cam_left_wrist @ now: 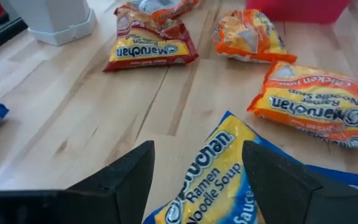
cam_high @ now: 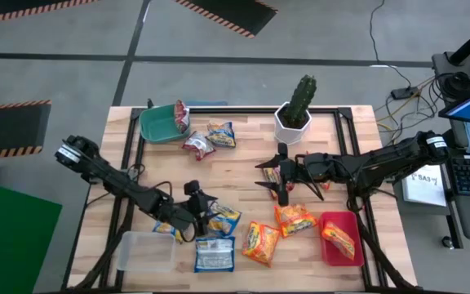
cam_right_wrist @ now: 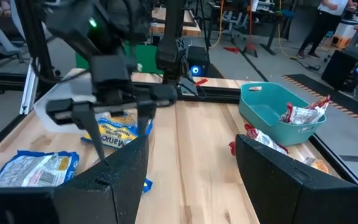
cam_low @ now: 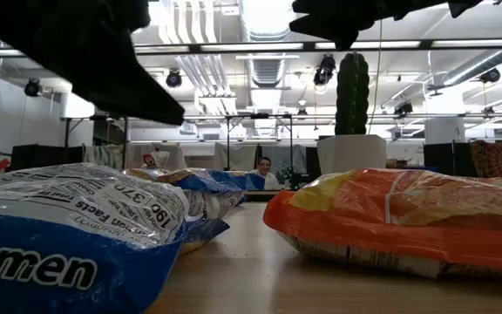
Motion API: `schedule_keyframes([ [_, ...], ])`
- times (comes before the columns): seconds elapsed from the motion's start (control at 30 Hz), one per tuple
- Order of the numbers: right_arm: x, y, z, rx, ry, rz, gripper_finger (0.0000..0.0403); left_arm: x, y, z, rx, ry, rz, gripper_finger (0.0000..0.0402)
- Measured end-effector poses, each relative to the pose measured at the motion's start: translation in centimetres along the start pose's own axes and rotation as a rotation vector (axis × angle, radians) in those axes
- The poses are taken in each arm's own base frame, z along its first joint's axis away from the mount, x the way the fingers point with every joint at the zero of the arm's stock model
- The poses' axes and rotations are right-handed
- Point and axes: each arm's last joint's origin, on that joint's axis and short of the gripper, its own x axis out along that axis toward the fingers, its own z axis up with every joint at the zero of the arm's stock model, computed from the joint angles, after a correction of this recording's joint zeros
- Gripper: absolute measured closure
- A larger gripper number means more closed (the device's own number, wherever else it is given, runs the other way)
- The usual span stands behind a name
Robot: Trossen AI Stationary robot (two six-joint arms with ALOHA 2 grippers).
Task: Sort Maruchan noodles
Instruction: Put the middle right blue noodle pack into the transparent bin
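From table height the blue packet (cam_low: 68, 235) nearest the camera runs off the left and bottom edges, its lettering cut to "amen"; the orange packet (cam_low: 399, 218) runs off the right edge. Both arms show there only as dark shapes clipped by the top edge (which arm is which I cannot tell). From above, the left gripper (cam_high: 196, 214) covers part of a blue-yellow packet (cam_high: 223, 219), and print on every packet is too small to read
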Motion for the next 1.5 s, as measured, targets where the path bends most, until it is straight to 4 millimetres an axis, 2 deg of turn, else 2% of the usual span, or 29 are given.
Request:
schedule_keyframes([
  [0.13, 0.0, 0.0, 0.0, 0.001, 0.001, 0.000, 0.0174, 0.7, 0.9, -1.1, -0.036, -0.023, 0.013, 0.0178],
  [0.27, 0.0, 0.0, 0.0, 0.001, 0.002, 0.000, 0.0174, 2.3, 1.5, -2.3, -0.044, 0.060, -0.014, 0.0178],
  [0.43, 0.0, 0.0, -0.1, 0.001, 0.007, 0.000, 0.0174, 3.9, 1.2, -3.2, -0.033, 0.161, -0.071, 0.0178],
  [0.63, 0.0, 0.0, -0.3, 0.015, 0.029, 0.000, 0.0174, 5.2, 0.6, -3.6, -0.027, 0.198, -0.086, 0.0184],
  [0.77, 0.0, 0.0, -0.3, 0.016, 0.031, 0.000, 0.0174, 5.5, 0.3, -3.5, -0.020, 0.213, -0.093, 0.0217],
  [0.9, 0.0, 0.0, -0.5, 0.020, 0.048, 0.000, 0.0174, 5.6, 0.5, -3.3, -0.007, 0.257, -0.069, 0.0290],
  [1.0, 0.0, 0.0, -0.5, 0.023, 0.050, 0.000, 0.0174, 5.6, 0.4, -3.0, 0.007, 0.271, -0.060, 0.0361],
  [1.07, 0.0, 0.0, -0.5, 0.033, 0.050, -0.001, 0.0174, 5.6, 0.4, -2.8, 0.020, 0.278, -0.058, 0.0387],
  [1.23, 0.0, 0.0, -0.5, 0.035, 0.053, -0.001, 0.0174, 5.1, 0.7, -1.9, 0.061, 0.314, -0.004, 0.0385],
  [1.5, -0.1, 0.1, -1.1, 0.048, 0.114, 0.004, 0.0174, 1.8, 1.6, 2.8, 0.115, 0.218, 0.007, 0.0396],
])
